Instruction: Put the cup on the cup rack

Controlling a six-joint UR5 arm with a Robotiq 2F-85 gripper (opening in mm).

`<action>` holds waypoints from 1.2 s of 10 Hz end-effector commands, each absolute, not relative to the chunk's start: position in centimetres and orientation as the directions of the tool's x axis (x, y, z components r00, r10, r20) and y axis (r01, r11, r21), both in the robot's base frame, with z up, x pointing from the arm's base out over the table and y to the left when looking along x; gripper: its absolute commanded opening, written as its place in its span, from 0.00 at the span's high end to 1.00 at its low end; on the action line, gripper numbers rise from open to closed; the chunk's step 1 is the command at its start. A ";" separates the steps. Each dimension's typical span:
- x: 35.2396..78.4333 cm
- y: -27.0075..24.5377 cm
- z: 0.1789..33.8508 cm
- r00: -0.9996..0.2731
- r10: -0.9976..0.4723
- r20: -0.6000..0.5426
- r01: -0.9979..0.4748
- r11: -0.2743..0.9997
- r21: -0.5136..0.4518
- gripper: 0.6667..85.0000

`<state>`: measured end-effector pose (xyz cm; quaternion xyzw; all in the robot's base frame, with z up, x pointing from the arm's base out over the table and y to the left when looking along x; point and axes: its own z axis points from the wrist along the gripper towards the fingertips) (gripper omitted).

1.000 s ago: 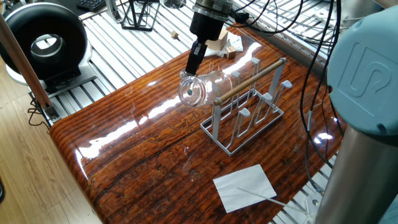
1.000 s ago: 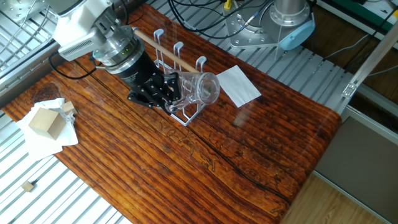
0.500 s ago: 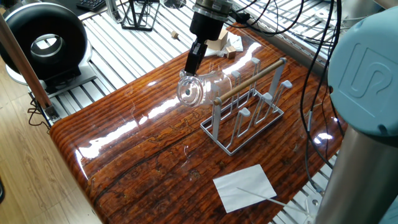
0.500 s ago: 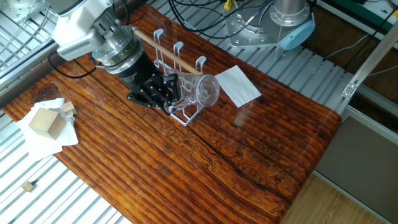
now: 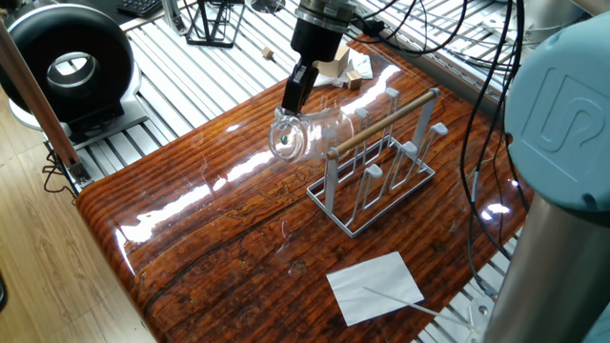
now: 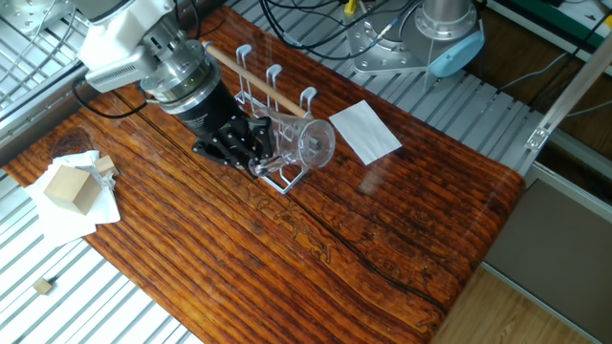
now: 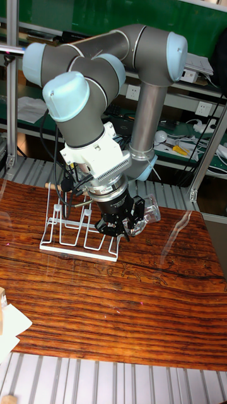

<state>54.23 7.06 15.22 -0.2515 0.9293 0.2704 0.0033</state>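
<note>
- Cup [image 5: 303, 130]: one, clear colourless glass, cylindrical. I saw it lying on its side in the air, mouth tilted away from the claw. In one fixed view it sat just beside the near end of the rack's wooden rod; in the other fixed view [image 6: 308, 141] it overlapped the rack's end pegs. I could not tell whether it touched them.
- Claw [image 6: 256, 148]: one, black, two fingers closed on the cup's base end. The fingertips were partly masked by glass and wire.
- Cup rack [image 5: 381, 171]: one, pale grey-white wire, rectangular base standing on the counter, light wooden rod [image 5: 381, 122] across the top. I made out about six upright pegs in one fixed view; in the tall fixed view [image 7: 75, 237] the arm covered its right end, so the count was unsure.
- Counter [image 5: 219, 238]: one, glossy reddish wood grain, with strong glare that hid some surface detail.
- Sheet of white paper [image 5: 376, 286]: one, flat on the counter, well apart from the rack.
- Wooden block [image 6: 67, 186]: one large block on white paper at the counter's edge; smaller pieces beside it were too small for me to count.
- Black wire stand [image 5: 212, 21]: one, off the counter, cut off by the top edge.
- Robot arm [image 7: 101, 82]: one, grey with blue joint caps; its base was hidden in the tall fixed view.
</note>
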 end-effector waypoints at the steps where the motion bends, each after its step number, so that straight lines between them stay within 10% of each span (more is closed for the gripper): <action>1: 53.5 8.1 16.2 -0.878 -0.460 -0.135 -0.452 0.700 0.554 1.00; 12: 53.2 8.2 20.2 -0.878 -0.410 -0.248 -0.439 0.481 0.758 1.00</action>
